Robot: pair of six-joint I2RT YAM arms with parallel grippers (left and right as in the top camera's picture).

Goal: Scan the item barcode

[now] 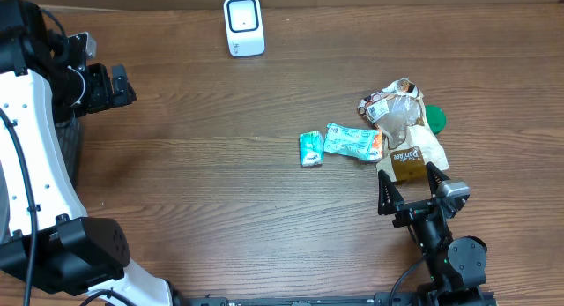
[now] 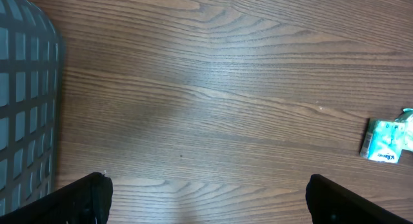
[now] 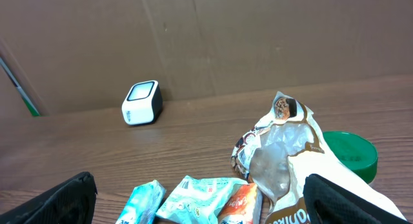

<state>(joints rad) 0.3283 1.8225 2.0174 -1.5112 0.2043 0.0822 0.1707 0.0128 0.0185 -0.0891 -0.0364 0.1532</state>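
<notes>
Right gripper (image 1: 408, 184), mine, stands wide and empty at the near right of the worktop (image 1: 220, 191), its fingers aimed at the near end of a brown packet (image 1: 411, 161). I cannot tell from above whether they touch it.

The packet lies just ahead of me, its long axis running roughly near to far. Its far end is clear and crumpled, with a green lid (image 1: 435, 119) tucked against its right side. Left of the brown packet lies a teal-and-orange packet (image 1: 352, 142), its long axis running left to right, and a small teal packet (image 1: 310, 149) lies just beside that one.

The white scanner (image 1: 243, 26) stands at the far edge of the worktop, well apart from the pile and to its left. By my reckoning, any item I lift has to travel away from me and leftward to reach its window.

My left gripper (image 1: 123, 87) is also wide and empty. It hangs at the far left beside a dark wire basket (image 2: 26, 101), well apart from every packet, so the right arm is plainly the nearer one.

I cannot tell whether a barcode shows on the brown packet in any view. The brown packet's near end is cut off in my right wrist view, and its large lettering is only partly in sight.
</notes>
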